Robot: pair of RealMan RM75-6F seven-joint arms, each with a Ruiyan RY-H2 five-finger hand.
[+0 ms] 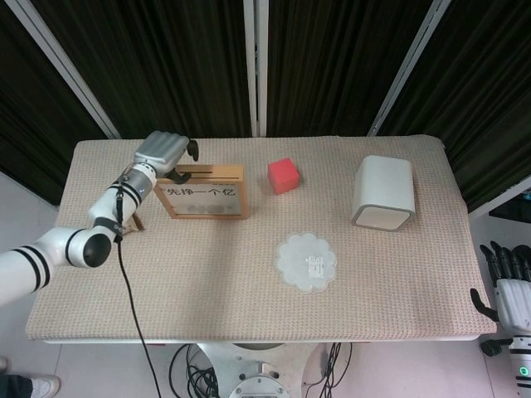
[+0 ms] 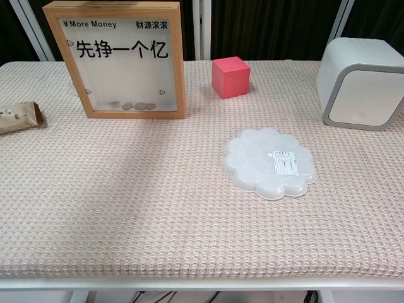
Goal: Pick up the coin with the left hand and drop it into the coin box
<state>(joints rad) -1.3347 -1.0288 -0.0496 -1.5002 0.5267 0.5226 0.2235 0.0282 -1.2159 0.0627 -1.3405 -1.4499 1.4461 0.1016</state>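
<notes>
The wooden-framed coin box (image 1: pixel 203 192) stands upright at the table's back left, and the chest view shows its clear front (image 2: pixel 120 60). Four coins (image 2: pixel 130 106) lie along its bottom, one of them at the left (image 2: pixel 114 106). My left hand (image 1: pixel 163 150) hovers just above the box's top left corner with nothing visible in it, fingers pointing mostly sideways above the top edge. It is outside the chest view. My right hand (image 1: pixel 510 283) hangs beyond the table's right front corner, fingers spread and holding nothing.
A red cube (image 1: pixel 283 175) sits right of the box. A white rounded container (image 1: pixel 383 192) stands at the back right. A flower-shaped clear lid (image 1: pixel 306 260) lies mid-table. A snack packet (image 2: pixel 19 117) lies left of the box.
</notes>
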